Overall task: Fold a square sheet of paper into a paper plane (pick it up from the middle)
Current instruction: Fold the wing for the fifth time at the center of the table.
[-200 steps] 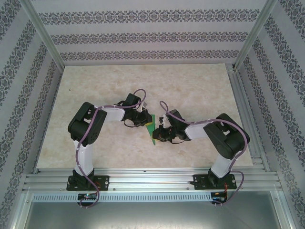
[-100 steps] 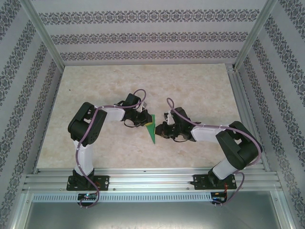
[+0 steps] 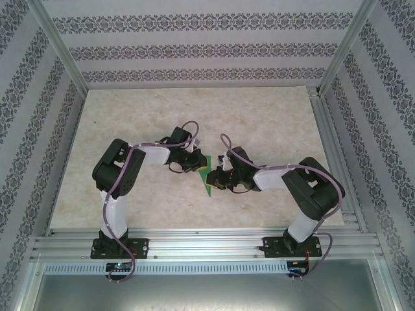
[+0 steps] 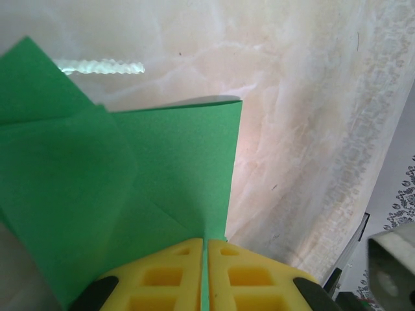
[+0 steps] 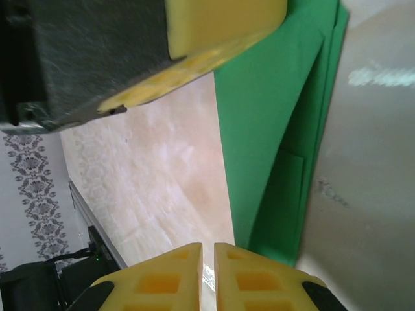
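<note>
Bench, pale marbled. Left arm and right arm both bent inward, hands meeting mid-bench.

Top view: paper is a narrow green wedge between left hand and right hand.

Left wrist view adds layered folds in the paper and the left hand pinched tight on its edge, green running between the pads.

Right wrist view: right hand closed to a slit, bench colour in the gap, paper just beside it.

Half a second ago the right hand stood farther right and more green showed. Left arm unchanged.

Long axis runs far to near; tip points to the near edge.
</note>
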Controlling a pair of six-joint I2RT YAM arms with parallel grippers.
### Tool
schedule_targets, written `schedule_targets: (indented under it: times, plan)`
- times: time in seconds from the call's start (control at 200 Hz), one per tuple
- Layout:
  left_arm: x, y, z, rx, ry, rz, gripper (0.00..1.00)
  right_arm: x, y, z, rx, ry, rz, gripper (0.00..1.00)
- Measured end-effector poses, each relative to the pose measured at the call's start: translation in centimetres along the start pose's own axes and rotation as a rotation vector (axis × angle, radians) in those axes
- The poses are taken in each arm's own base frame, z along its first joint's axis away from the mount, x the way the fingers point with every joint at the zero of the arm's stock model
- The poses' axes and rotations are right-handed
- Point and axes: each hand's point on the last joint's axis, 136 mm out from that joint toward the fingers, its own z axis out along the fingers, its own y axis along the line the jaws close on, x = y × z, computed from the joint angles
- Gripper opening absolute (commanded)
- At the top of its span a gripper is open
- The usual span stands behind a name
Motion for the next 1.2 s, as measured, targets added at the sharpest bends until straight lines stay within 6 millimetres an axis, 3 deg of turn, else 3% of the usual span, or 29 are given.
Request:
schedule_targets:
  times: [0.215, 0.649, 0.999, 1.199]
  plan:
    - [0.0, 0.0, 0.0, 0.0, -0.001, 0.0, 0.13, 0.6, -0.9, 0.8, 0.006, 0.025, 0.017, 0.11]
    - [0.0, 0.2, -0.1, -0.013, -0.006, -0.004, 0.13, 1.1, -2.0, 0.6, 0.053, 0.03, 0.0, 0.12]
    - [-0.1, 0.3, -0.2, -0.022, -0.012, -0.006, 0.13, 1.2, -2.0, 0.6, 0.074, 0.045, -0.024, 0.11]
    - [-0.1, 0.3, -0.3, -0.026, -0.012, -0.008, 0.13, 2.0, -0.8, 0.3, 0.063, 0.056, -0.049, 0.12]
